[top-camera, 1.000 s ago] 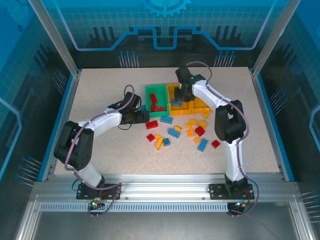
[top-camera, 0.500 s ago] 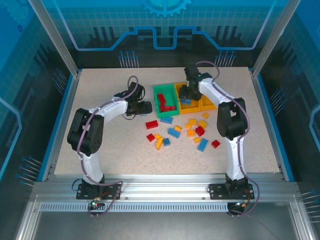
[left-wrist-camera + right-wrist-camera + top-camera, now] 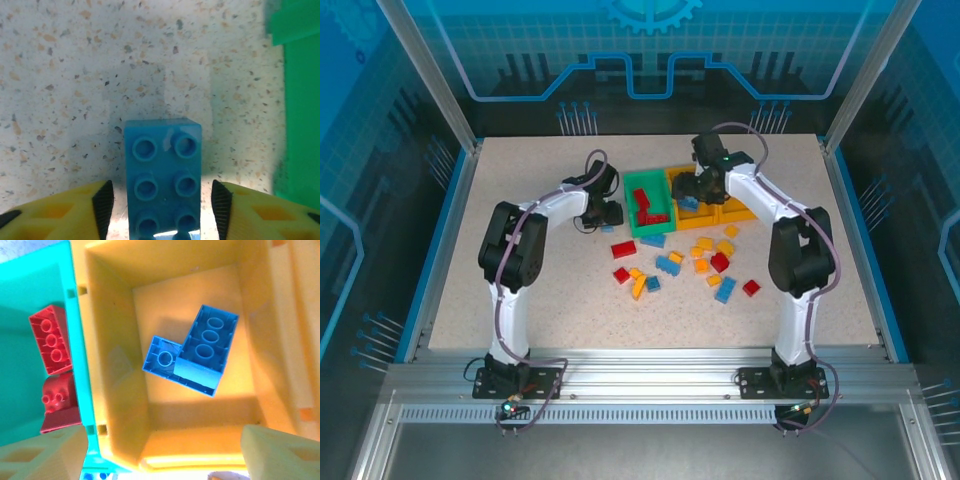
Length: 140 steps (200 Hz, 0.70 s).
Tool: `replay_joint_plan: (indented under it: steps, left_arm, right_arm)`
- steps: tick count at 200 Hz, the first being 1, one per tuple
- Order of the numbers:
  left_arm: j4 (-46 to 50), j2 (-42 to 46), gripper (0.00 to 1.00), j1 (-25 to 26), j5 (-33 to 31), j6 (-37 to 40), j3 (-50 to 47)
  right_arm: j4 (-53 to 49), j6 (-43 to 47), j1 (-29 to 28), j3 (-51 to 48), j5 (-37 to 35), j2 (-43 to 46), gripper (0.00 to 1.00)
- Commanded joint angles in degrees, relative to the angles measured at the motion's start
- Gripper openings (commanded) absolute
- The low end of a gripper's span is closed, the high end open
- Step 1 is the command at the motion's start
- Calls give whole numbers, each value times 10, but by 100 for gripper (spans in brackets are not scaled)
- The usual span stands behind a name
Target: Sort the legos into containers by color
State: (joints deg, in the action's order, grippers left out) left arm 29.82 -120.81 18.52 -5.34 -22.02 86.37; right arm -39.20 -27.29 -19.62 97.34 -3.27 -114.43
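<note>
Legos (image 3: 702, 266) red, blue, orange, studded, two blue inside yellow bin (image 3: 115, 365)

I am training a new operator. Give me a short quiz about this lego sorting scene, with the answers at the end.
1. True or false: the green bin holds red bricks.
2. What lies on the table between the fingers of the left hand? A. a red brick. B. a blue brick. C. nothing.
3. Fill in: the two bricks in the yellow bin below the right hand are ___.
Key: 1 true; 2 B; 3 blue.
</note>
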Motion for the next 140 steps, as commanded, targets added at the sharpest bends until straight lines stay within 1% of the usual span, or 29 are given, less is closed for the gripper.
replay_joint_plan:
  steps: [1,28,40,50,71,92,108,140]
  left_arm:
    - [18,-12,48,-5,-6,5,16]
    - [19,-14,34,-8,-7,12,14]
    - [17,-10,31,-12,-7,12,9]
    - [15,-1,29,-16,-5,11,3]
    - [10,33,29,-20,-5,11,-14]
    - [6,74,29,-19,0,10,-23]
    - [3,107,29,-19,11,4,-23]
    - [-12,166,30,-12,27,-6,-24]
  right_arm:
    - [8,15,20,-24,-18,32,81]
    - [43,22,29,-73,-27,65,82]
    - [36,16,37,-76,-43,61,82]
    - [24,10,48,-71,-40,49,82]
    - [32,16,56,-79,-30,28,80]
    - [44,27,56,-79,9,7,78]
    - [46,34,52,-72,11,-10,76]
    - [52,44,44,-75,24,-18,60]
